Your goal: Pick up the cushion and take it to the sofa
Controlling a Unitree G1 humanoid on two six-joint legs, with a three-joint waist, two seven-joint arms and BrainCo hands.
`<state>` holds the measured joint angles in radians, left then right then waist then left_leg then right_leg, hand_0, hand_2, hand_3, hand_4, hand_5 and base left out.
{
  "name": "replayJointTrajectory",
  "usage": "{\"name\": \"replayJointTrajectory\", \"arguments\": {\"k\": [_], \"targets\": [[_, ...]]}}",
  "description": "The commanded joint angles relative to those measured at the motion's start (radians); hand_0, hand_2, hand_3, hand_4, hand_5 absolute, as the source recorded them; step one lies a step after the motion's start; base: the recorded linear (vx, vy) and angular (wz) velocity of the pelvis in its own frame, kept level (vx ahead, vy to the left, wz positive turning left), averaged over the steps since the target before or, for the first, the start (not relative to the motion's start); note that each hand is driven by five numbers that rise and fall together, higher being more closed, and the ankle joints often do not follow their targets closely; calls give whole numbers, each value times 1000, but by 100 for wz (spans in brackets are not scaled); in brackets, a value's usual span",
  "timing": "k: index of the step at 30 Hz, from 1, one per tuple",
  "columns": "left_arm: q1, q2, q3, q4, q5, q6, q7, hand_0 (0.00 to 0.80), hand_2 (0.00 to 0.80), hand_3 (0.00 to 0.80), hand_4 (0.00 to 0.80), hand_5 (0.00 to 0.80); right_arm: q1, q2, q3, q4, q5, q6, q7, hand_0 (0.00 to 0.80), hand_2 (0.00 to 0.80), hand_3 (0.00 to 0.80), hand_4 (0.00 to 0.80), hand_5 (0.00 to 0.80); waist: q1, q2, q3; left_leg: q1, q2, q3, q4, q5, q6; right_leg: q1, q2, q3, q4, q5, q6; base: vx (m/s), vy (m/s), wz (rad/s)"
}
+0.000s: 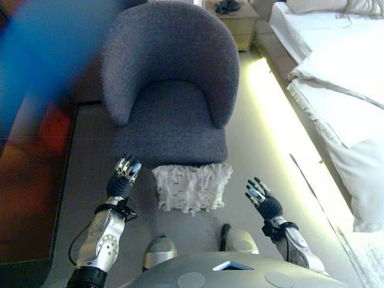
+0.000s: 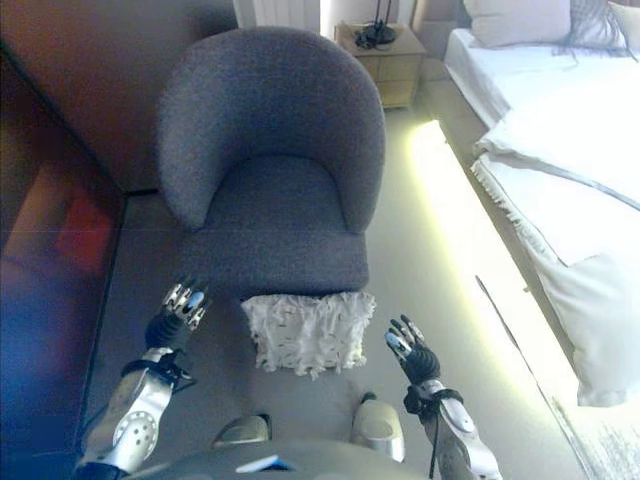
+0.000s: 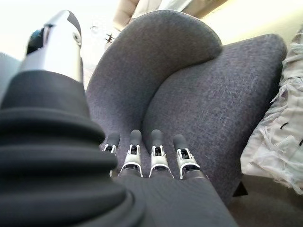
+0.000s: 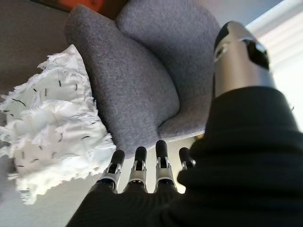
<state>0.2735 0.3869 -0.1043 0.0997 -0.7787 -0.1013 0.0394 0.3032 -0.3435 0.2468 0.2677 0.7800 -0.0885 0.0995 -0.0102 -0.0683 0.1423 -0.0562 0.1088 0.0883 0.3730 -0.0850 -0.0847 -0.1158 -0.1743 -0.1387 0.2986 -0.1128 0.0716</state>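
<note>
A white fringed cushion point(image 1: 192, 186) leans on the floor against the front of a grey tub armchair point(image 1: 171, 90). My left hand point(image 1: 122, 180) hovers just left of the cushion with straight fingers, holding nothing. My right hand point(image 1: 262, 198) is off to the cushion's right, a short gap away, fingers spread and empty. The cushion point(image 4: 52, 127) shows beside my right hand's fingers point(image 4: 137, 168) in the right wrist view, and its edge point(image 3: 279, 132) shows in the left wrist view. Neither hand touches it.
A bed with white bedding point(image 1: 336, 78) runs along the right, with a lit strip point(image 1: 282, 120) at its base. A wooden nightstand point(image 1: 235, 21) stands behind the armchair. A dark glossy wall or cabinet point(image 2: 50, 260) borders the left.
</note>
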Motion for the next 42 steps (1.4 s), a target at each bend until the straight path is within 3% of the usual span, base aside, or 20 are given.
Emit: {"name": "replayJointTrajectory", "arguments": {"k": [1, 5, 8, 10, 12, 15, 20, 23, 27, 31, 33, 36, 39, 42], "targets": [[-10, -9, -4, -70, -8, -46, -2, 0, 0, 0, 0, 0, 14, -49, -20, -68, 35, -53, 20, 0, 0, 0, 0, 0, -31, 9, -9, -41, 38, 25, 283, 123, 35, 56, 36, -2, -145, 98, -38, 213, -4, 8], [-6, -10, -17, -78, -4, -57, 0, 0, 0, 0, 0, 0, 26, -48, -21, -72, 20, -51, 30, 0, 0, 0, 0, 0, -17, 38, 13, -46, 56, 30, -50, 217, 7, 100, 65, -6, -145, 54, -27, 222, 88, 16], [-7, -6, -32, -69, 7, -69, -11, 0, 0, 0, 0, 0, 37, -56, -9, -86, 25, -65, 32, 0, 0, 0, 0, 0, 16, 61, 34, -77, 49, -24, -301, 281, -31, 152, 82, -13, -150, 16, -13, 293, 86, 15], [8, -9, -25, -63, 8, -67, -27, 0, 0, 0, 0, 0, 46, -58, -7, -92, 28, -60, 32, 0, 0, 0, 0, 0, 44, 58, 43, -95, 27, -63, -396, 288, -36, 214, 81, 2, -179, 4, -7, 385, 59, -13], [21, -12, -15, -66, 7, -59, -36, 0, 0, 0, 0, 0, 51, -57, -8, -93, 27, -54, 34, 0, 0, 0, 0, 0, 60, 56, 42, -101, 18, -75, -437, 279, -35, 249, 79, 9, -195, -8, -5, 370, 85, -21], [37, -12, -1, -59, -2, -49, -55, 0, 0, 0, 0, 0, 62, -42, -6, -94, 11, -57, 36, 0, 0, 0, 0, 0, 72, 59, 32, -130, 19, -11, -407, 247, -30, 303, 60, -17, -194, -48, 1, 417, 143, 7], [31, 18, 7, -63, -19, -57, -39, 0, 0, 0, 0, 0, 87, -27, -16, -125, 13, -42, 17, 0, 0, 0, 0, 0, 73, 45, 12, -155, -2, 9, -310, 180, 5, 316, 1, -47, -154, -68, 41, 360, 163, -16], [30, 36, 17, -75, -15, -51, -41, 0, 0, 0, 0, 0, 104, -18, -24, -151, 23, -22, 21, 0, 0, 0, 0, 0, 77, 24, -3, -171, -31, 21, -236, 130, 42, 326, -39, -59, -114, -69, 62, 365, 151, -46], [31, 54, 11, -77, 5, -35, -57, 0, 0, 0, 0, 0, 109, 0, -16, -145, 27, -40, 13, 0, 0, 0, 0, 0, 84, 11, -27, -164, -77, 37, -221, 90, 93, 300, -100, -61, -7, 29, 71, 311, 181, -17], [24, 61, 1, -74, 23, -15, -59, 0, 0, 0, 0, 0, 111, 22, 4, -133, 19, -62, -17, 0, 0, 0, 0, 0, 86, 10, -30, -124, -134, 37, -222, 33, 144, 200, -176, -50, 256, 114, 77, 229, 189, 4], [23, 59, 3, -81, 30, -3, -54, 0, 0, 0, 0, 0, 113, 26, 16, -136, 17, -68, -25, 0, 0, 0, 0, 0, 84, 20, -21, -91, -140, 60, -231, 19, 156, 125, -196, -54, 346, 125, 67, 140, 157, -1], [14, 59, 3, -85, 26, 2, -43, 0, 0, 0, 0, 0, 105, 30, 26, -121, 16, -86, -29, 0, 0, 0, 0, 0, 83, 31, -8, -60, -130, 84, -236, 15, 141, 74, -187, -87, 231, 93, 47, 96, -23, -20], [-13, 73, -18, -79, 17, -32, -21, 0, 0, 0, 0, 0, 70, 22, 27, -87, 40, -119, -24, 0, 0, 0, 0, 0, 73, 42, 22, -50, -112, 73, -229, 9, 115, -3, -159, -91, 41, 105, 52, 11, -154, -30], [-48, 78, -34, -88, 11, -47, -1, 0, 0, 0, 0, 0, 31, 16, 26, -74, 47, -128, -26, 0, 0, 0, 0, 0, 56, 27, 50, -63, -112, 67, -222, -3, 110, -60, -159, -63, -135, 229, 89, -29, -168, -16]]}}
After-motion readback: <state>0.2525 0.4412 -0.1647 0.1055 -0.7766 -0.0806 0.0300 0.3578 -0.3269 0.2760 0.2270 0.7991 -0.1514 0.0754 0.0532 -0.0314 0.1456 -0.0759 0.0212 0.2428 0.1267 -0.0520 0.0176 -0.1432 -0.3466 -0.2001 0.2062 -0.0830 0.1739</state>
